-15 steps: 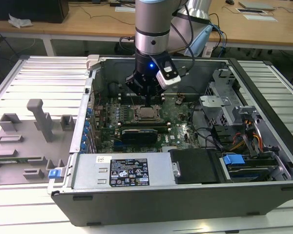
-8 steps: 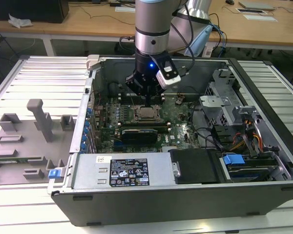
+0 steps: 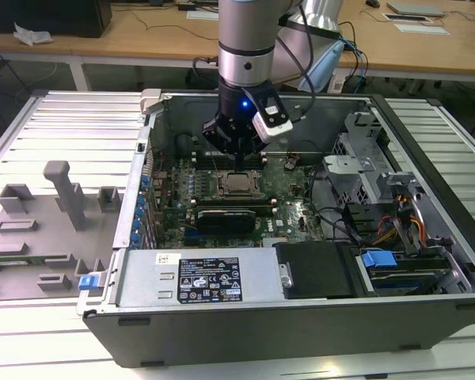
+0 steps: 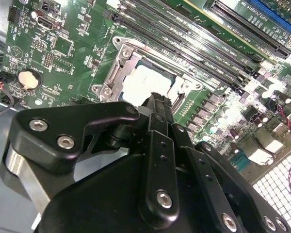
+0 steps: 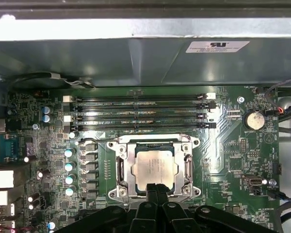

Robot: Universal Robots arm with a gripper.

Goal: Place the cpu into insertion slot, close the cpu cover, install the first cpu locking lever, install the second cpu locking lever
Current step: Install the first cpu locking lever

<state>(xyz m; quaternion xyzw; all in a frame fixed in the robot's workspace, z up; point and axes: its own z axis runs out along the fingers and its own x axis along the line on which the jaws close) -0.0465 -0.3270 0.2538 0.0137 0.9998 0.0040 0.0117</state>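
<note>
Fingers [image 5: 150, 195] of mine are pressed together pad to pad, so my gripper [image 3: 239, 167] is closed into 1 narrow black tip. It hangs inside the open computer case [image 3: 301, 326], straight above the green circuit board [image 5: 233, 155].

In both wrist views the tip sits just at the near edge of the socket. I cannot tell whether it touches the metal there.

The cpu [image 5: 154, 167] lies flat in the insertion slot [image 5: 155, 147], its pale silvery face turned up. The cpu cover [image 5: 122, 167] is down over it. Its silver frame rings the chip on all 4 sides, and the chip shows through the square middle opening. In the second wrist view the cpu [image 4: 143, 82] and the cpu cover [image 4: 117, 68] look the same, with my gripper [image 4: 157, 100] just beside them. I cannot make out how the locking levers stand along the frame.

Beyond the socket run 4 long black memory slots [image 5: 140, 111]. A round coin battery [image 5: 254, 119] sits well apart from the socket, off to one side of the board.

In the exterior view the cpu [image 3: 237, 185] lies right under my tip. A grey power supply box [image 3: 198, 277] fills the near part of the case, and a grey fixture tray [image 3: 32, 229] lies outside the case at the exterior view's left.
</note>
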